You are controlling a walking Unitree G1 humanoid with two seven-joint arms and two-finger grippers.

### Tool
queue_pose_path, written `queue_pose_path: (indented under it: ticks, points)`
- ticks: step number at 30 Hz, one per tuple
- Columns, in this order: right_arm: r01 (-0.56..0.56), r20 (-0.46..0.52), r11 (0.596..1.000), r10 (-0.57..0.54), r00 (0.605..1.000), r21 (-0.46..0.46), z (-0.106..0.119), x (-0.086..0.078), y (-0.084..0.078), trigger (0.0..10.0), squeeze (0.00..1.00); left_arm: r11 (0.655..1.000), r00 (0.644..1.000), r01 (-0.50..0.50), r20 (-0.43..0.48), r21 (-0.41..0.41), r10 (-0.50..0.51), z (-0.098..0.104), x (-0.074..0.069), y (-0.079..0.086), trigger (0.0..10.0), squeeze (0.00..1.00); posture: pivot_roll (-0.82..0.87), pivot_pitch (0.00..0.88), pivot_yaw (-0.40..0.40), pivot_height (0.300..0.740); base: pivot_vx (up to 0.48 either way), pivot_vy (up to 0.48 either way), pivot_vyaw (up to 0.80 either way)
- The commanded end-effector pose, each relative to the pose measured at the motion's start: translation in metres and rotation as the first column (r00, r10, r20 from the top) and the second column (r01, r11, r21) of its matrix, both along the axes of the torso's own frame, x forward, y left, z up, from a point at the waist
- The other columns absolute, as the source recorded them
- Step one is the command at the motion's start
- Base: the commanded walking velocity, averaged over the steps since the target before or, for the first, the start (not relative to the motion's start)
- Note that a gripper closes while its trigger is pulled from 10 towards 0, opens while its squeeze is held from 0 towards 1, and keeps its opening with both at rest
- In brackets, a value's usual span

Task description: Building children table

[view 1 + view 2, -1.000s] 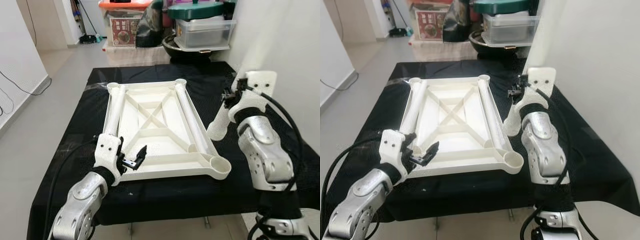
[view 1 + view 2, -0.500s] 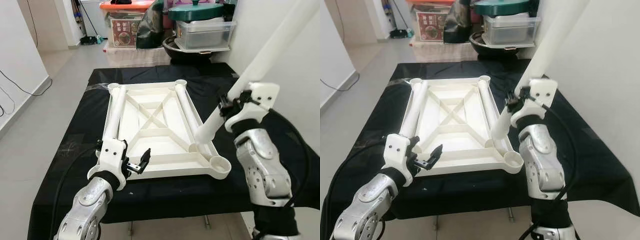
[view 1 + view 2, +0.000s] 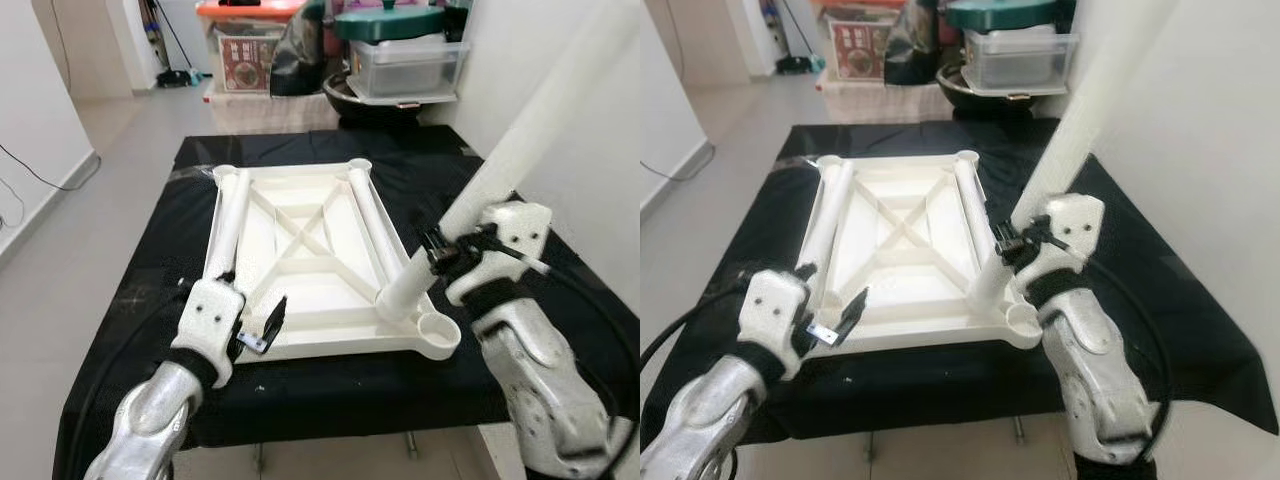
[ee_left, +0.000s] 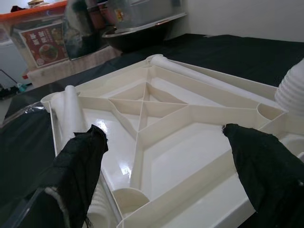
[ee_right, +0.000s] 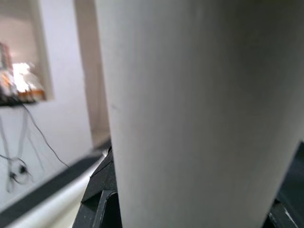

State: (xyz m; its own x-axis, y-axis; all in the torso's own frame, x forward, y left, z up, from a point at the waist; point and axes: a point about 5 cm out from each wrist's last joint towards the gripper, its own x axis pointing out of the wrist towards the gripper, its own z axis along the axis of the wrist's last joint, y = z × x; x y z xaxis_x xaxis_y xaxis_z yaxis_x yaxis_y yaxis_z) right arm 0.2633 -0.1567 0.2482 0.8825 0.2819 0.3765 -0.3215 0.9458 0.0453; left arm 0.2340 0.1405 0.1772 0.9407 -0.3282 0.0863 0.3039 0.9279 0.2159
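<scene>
Leg tube (image 3: 520, 135), likely light, stiff, smooth plastic, sits clamped low in the right gripper (image 3: 445, 250) fingers, foot near the tabletop (image 3: 300, 240) corner socket (image 3: 437, 327); left gripper (image 3: 262, 325) fingers apart.

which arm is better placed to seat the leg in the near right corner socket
Right. The right gripper already holds the white table leg, its lower end beside the near right socket. The left gripper hovers open at the tabletop's opposite corner.

my arms: silver, rounded metal shells | wrists: white plastic housings above each tool | left tool (image 3: 262, 327): two long black fingers | right tool (image 3: 440, 252): black fingers | cables: black, looping behind both wrists
</scene>
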Motion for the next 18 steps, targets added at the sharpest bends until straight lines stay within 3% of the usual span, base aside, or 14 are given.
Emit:
queue_pose_path:
  ticks: [1, 7, 18]
  points:
    - [-0.017, -0.007, 1.0, 0.017, 1.0, 0.009, 0.001, -0.004, 0.002, 10.0, 0.0, 1.0, 1.0, -0.012, 0.01, 0.023, 0.011, 0.002, -0.002, 0.002, 10.0, 0.0, 0.02, 0.0, -0.058, 0.74, 0.0, 0.0, 0.0]
    - [-0.01, -0.019, 0.999, 0.011, 1.0, 0.042, 0.0, -0.009, -0.001, 10.0, 0.0, 1.0, 1.0, -0.005, 0.018, 0.019, 0.005, 0.001, 0.002, -0.003, 10.0, 0.0, 0.01, 0.0, -0.044, 0.74, 0.0, 0.0, 0.0]
    - [0.007, 0.019, 0.999, -0.008, 1.0, 0.053, 0.012, 0.0, -0.011, 10.0, 0.0, 0.999, 1.0, 0.021, 0.012, 0.027, -0.021, 0.001, 0.002, -0.005, 10.0, 0.0, 0.01, 0.0, -0.037, 0.74, 0.0, 0.0, 0.0]
